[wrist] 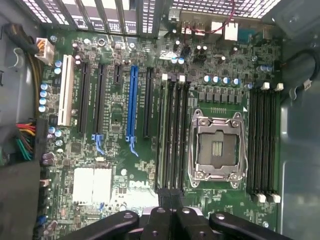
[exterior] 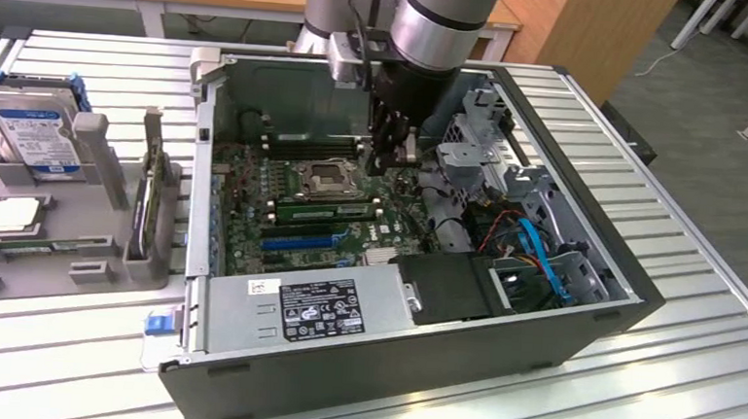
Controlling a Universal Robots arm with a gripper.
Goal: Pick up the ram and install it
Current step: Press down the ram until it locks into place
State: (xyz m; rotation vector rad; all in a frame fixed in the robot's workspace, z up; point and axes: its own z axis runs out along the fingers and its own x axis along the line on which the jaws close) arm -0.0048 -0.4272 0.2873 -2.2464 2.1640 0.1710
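Observation:
The ram (exterior: pixel 328 210), a thin green stick with dark chips, stands in a memory slot on the motherboard beside the CPU socket (exterior: pixel 328 176). My gripper (exterior: pixel 396 164) hangs inside the open computer case (exterior: pixel 403 367), just above the end of the ram toward the exterior view's right. In the wrist view the gripper (wrist: pixel 170 196) is shut, its dark fingers pressed together with nothing between them. They sit over one end of the black memory slots (wrist: pixel 173 135) next to the CPU socket (wrist: pixel 217 147).
A grey rack (exterior: pixel 48 229) on the exterior view's left holds a hard drive (exterior: pixel 35 135) and a CPU (exterior: pixel 16 215). Inside the case are a blue expansion slot (wrist: pixel 132 102), drive cages (exterior: pixel 482 148), blue cables (exterior: pixel 540 264) and the power supply (exterior: pixel 309 308).

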